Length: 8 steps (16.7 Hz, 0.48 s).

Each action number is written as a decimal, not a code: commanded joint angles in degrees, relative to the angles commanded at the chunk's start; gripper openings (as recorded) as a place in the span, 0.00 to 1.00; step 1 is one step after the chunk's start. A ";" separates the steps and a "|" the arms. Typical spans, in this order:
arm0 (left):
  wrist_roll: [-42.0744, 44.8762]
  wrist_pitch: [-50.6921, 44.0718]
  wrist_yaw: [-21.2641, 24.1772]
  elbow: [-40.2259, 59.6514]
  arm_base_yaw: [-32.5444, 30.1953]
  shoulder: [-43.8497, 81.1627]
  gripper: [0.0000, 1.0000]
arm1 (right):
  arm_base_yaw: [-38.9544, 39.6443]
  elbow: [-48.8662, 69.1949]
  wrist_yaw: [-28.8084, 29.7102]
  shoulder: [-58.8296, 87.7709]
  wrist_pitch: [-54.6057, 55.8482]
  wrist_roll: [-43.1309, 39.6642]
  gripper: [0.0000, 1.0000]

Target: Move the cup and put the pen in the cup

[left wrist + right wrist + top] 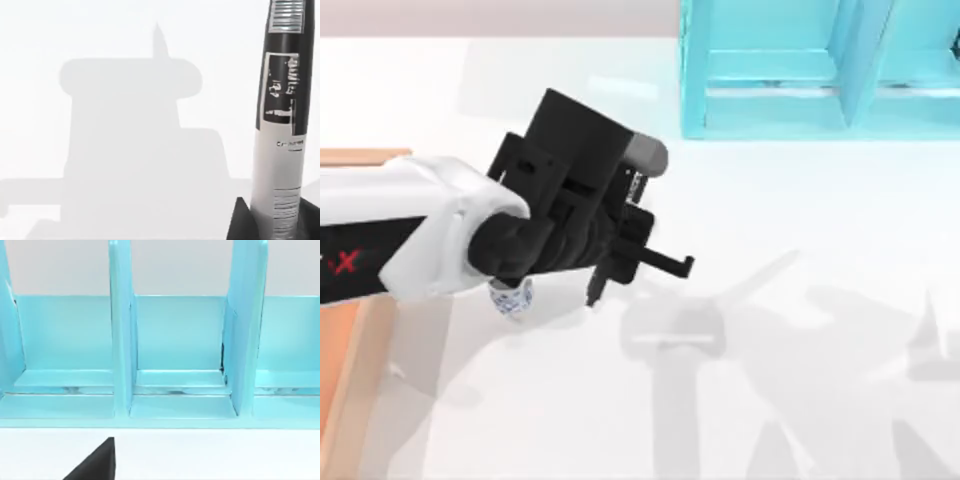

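Currently your left gripper (272, 220) pinches the slim black, grey-labelled marker pen (280, 150): light, stiff, slick; grip mid-barrel. Small blue-patterned white cup (510, 296) sits below.

Blue-patterned cup (510, 296) sits partly hidden; grey-labelled pen (280, 125) seemingly level.

A white table (800, 220) with soft grey shadows; a light blue rack (820, 70) with walls between its slots stands at the back; an orange tray (350, 380) lies at the left edge.

Cup (510, 296): white with blue pattern. Pen (280, 130): black with pale grey labelled middle. Rack (175, 355): turquoise. Table (800, 230): white.
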 joint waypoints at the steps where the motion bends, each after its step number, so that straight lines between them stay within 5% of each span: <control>1: 0.53 3.07 0.13 -2.25 0.30 -1.55 0.00 | 0.00 0.00 0.00 0.00 0.00 0.00 1.00; 8: 4.67 22.96 -1.04 -17.81 2.37 -11.47 0.00 | 0.00 0.00 0.00 0.00 0.00 0.00 1.00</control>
